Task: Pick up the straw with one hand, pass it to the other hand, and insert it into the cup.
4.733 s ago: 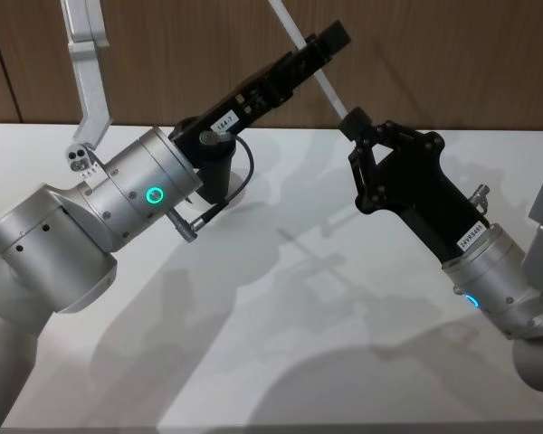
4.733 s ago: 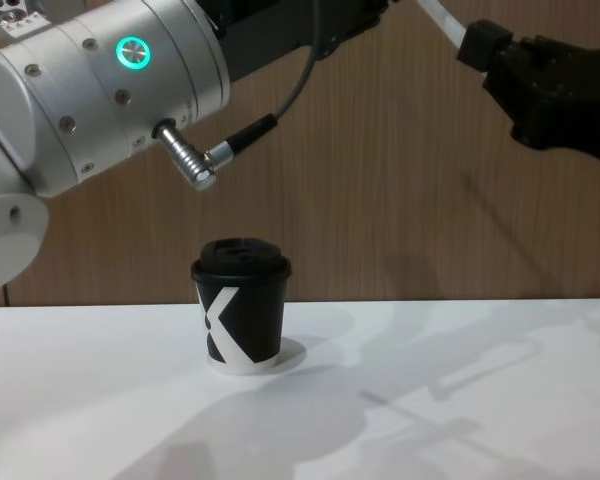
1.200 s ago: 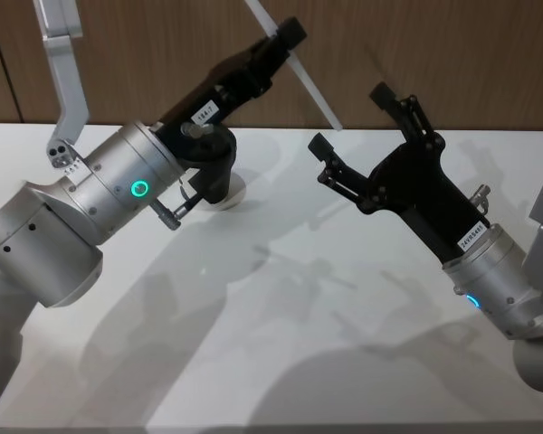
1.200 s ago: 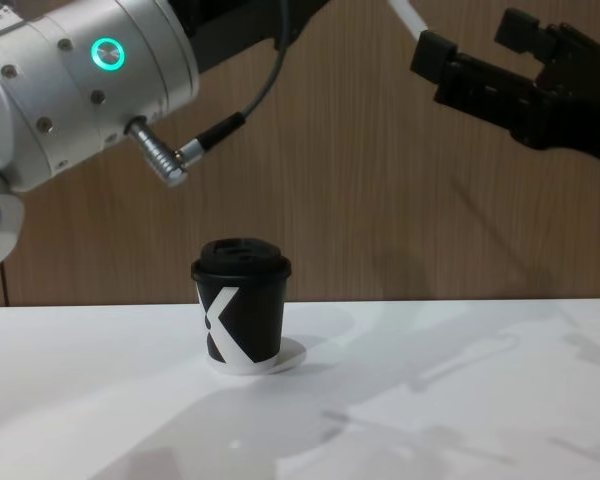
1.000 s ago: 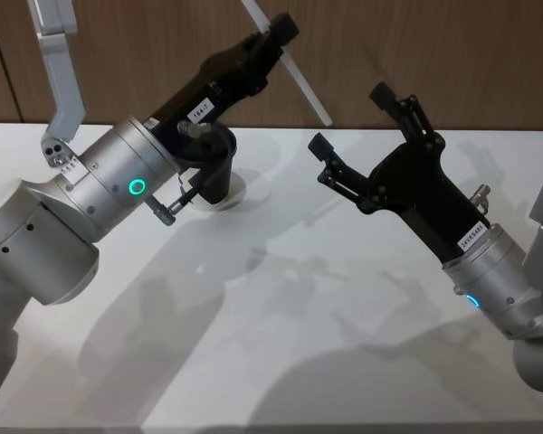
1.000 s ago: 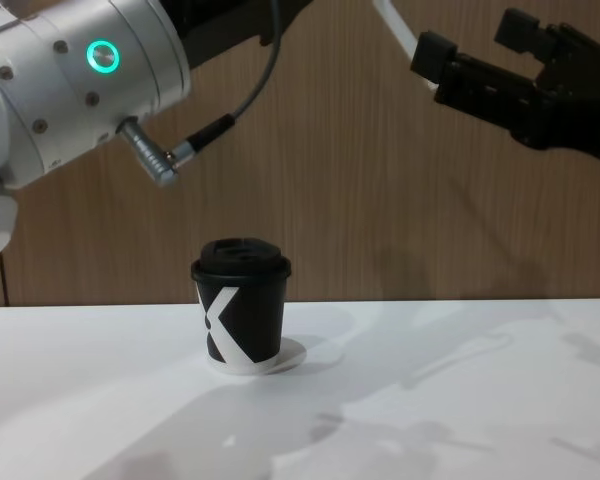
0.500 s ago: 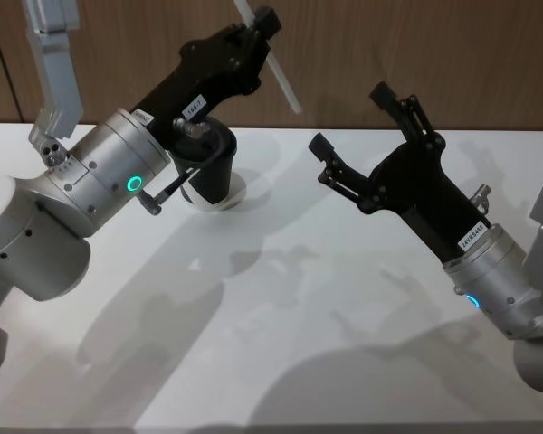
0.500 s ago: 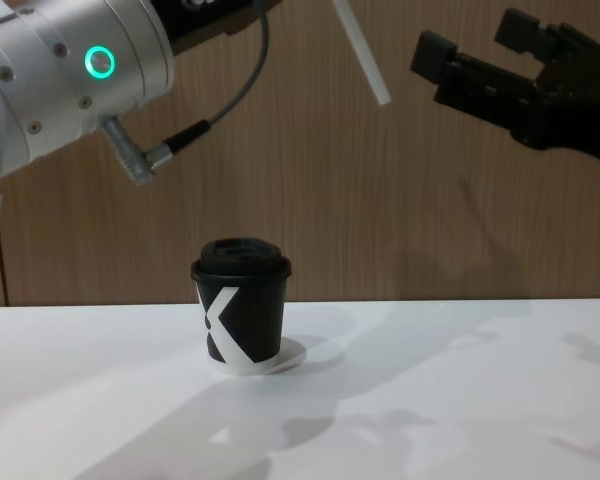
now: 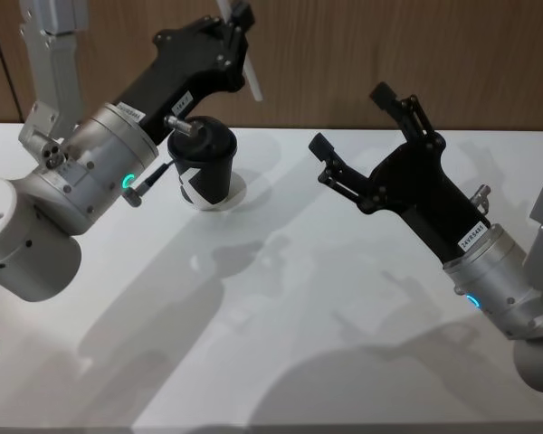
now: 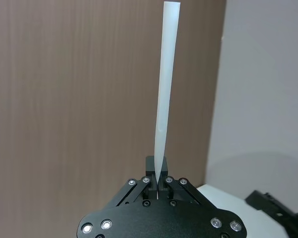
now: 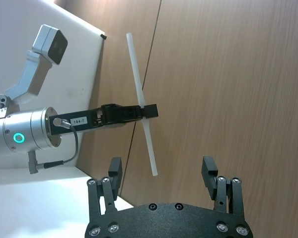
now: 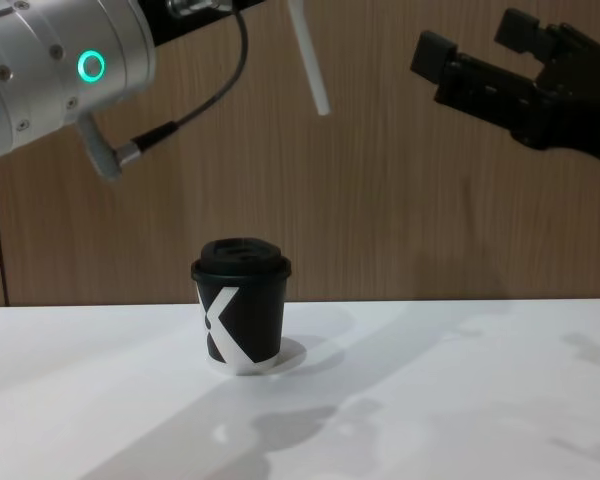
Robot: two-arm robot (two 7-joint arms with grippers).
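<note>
Straw (image 12: 310, 60): a thin, straight tube, translucent whitish, with both ends cut square. It is held tilted in the air over the far left part of the bench (image 9: 344, 316), its lower end free. That end sits above and a little right of the cup (image 12: 242, 315), well clear of the lid (image 12: 241, 258). The left gripper (image 9: 240, 23) is clamped on the straw near mid-length, and the tube sticks out on both sides of the fingers. That arm shows a green ring light (image 12: 91, 67). Cup: small and black, with a white K-like mark, a domed black lid and a white bottom edge. It stands upright near the bench's far edge, left of middle. The right gripper (image 9: 349, 117) is raised over the right half of the bench, fingers spread wide and holding nothing, well apart from the straw. Its arm shows a blue ring light (image 9: 471, 301).
</note>
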